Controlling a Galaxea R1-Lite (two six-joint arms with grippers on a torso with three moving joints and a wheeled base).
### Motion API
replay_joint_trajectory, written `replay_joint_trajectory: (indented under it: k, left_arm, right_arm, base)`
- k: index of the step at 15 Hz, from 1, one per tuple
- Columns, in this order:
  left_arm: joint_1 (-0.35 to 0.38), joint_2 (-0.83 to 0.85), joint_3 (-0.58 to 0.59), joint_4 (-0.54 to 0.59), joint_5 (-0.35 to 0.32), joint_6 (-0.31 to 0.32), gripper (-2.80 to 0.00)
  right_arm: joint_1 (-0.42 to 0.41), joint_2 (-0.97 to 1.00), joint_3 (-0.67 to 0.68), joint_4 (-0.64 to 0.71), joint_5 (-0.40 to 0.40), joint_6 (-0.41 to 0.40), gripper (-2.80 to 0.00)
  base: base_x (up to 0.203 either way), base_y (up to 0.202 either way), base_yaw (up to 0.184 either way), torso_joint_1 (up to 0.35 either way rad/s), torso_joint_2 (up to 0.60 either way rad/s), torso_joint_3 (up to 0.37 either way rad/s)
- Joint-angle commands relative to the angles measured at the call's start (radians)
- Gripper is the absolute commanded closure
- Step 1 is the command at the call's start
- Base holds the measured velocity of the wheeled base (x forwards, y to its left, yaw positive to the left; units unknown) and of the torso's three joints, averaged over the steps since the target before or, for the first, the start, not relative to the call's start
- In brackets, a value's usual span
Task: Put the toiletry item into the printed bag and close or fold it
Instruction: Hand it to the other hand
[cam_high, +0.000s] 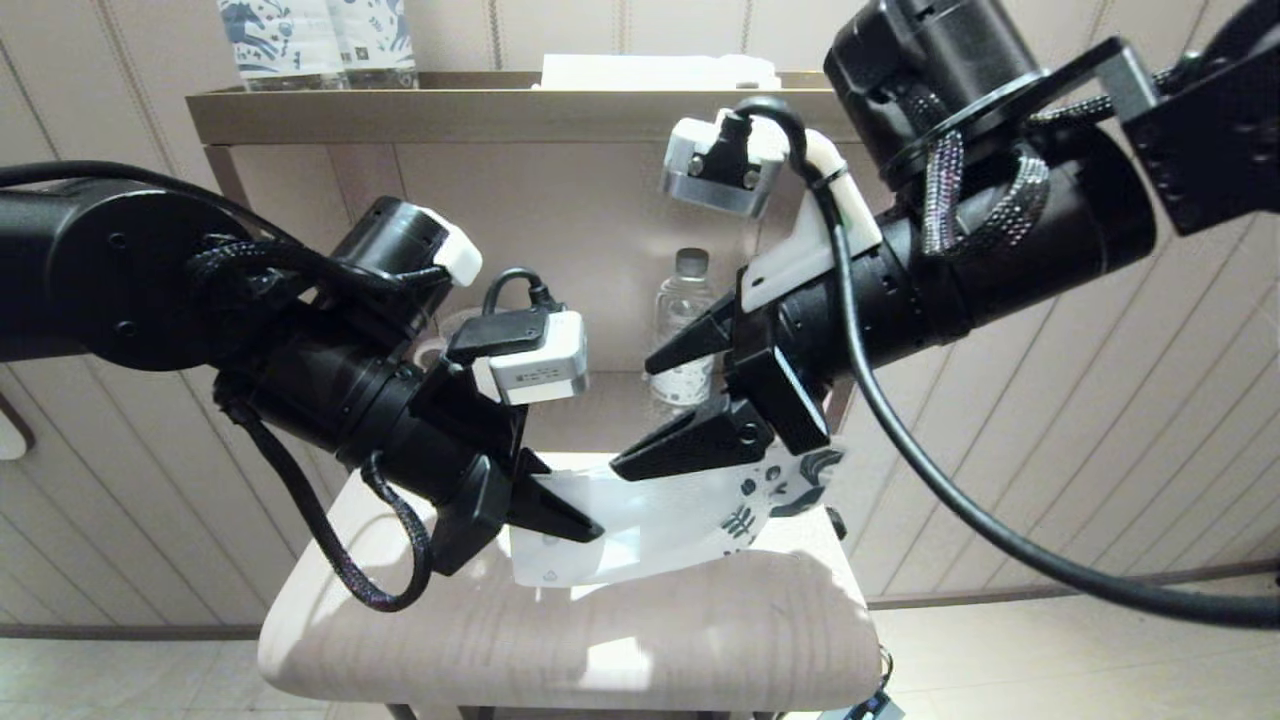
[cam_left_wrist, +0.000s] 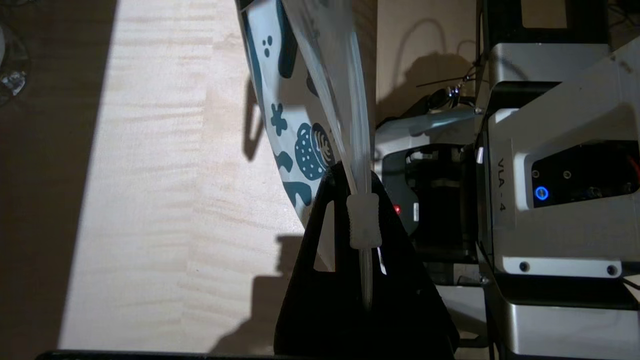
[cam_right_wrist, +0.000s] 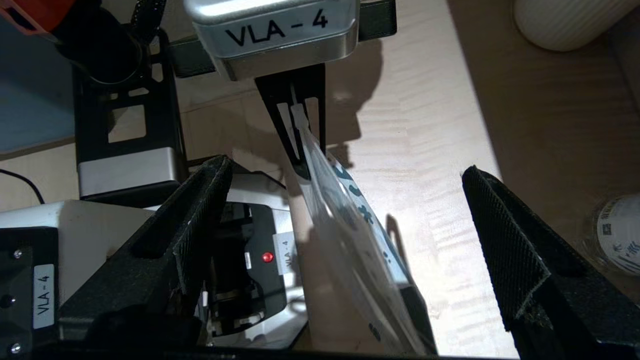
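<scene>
Now: left pincer (cam_high: 575, 525) clenched on printed bag (cam_high: 650, 525) | right pincer (cam_high: 650, 415) released | water bottle (cam_high: 685, 330) behind

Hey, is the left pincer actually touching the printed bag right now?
Touching. The left wrist view shows the left pincer shut on the printed bag, its edge pinched between the fingers. The right wrist view shows the same grip from the other side.

bag (cam_high: 660, 520) clamped at one end in left gripper (cam_high: 570, 520), over table (cam_high: 560, 640) | right gripper (cam_high: 660, 410) just above bag's other end, apart | bottle (cam_high: 685, 330) behind both grippers, on shelf
</scene>
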Motion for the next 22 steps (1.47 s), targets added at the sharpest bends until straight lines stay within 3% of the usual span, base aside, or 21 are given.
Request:
replay_joint_trajectory:
  k: [1,6,10,15,20,22]
  left_arm:
    - [0.000,0.021,-0.020,0.004,-0.004,0.005,0.00]
    - [0.000,0.024,-0.045,0.040,-0.010,0.000,0.00]
    - [-0.014,0.054,-0.097,0.068,-0.008,-0.002,0.00]
    - [-0.020,0.061,-0.149,0.118,-0.007,-0.002,0.00]
    - [-0.026,0.072,-0.162,0.136,-0.008,-0.002,0.00]
    - [-0.026,0.091,-0.170,0.136,-0.010,0.000,0.00]
  right_arm:
    - [-0.013,0.024,0.008,0.003,0.007,-0.006,-2.80]
    - [-0.024,-0.043,0.116,-0.048,0.053,-0.010,-2.80]
    - [-0.023,-0.118,0.272,-0.240,0.057,-0.006,-2.80]
    - [-0.027,-0.139,0.252,-0.250,0.059,0.003,-2.80]
    - [-0.051,-0.148,0.363,-0.296,0.096,0.037,-2.80]
    - [-0.054,-0.146,0.409,-0.393,0.126,0.107,-2.80]
  base:
    - [0.000,0.000,0.000,0.000,0.00,0.000]
    - [0.000,0.000,0.000,0.000,0.00,0.000]
    - [0.000,0.000,0.000,0.000,0.00,0.000]
    - [0.000,0.000,0.000,0.000,0.00,0.000]
    - [0.000,0.000,0.000,0.000,0.00,0.000]
    - [0.000,0.000,0.000,0.000,0.00,0.000]
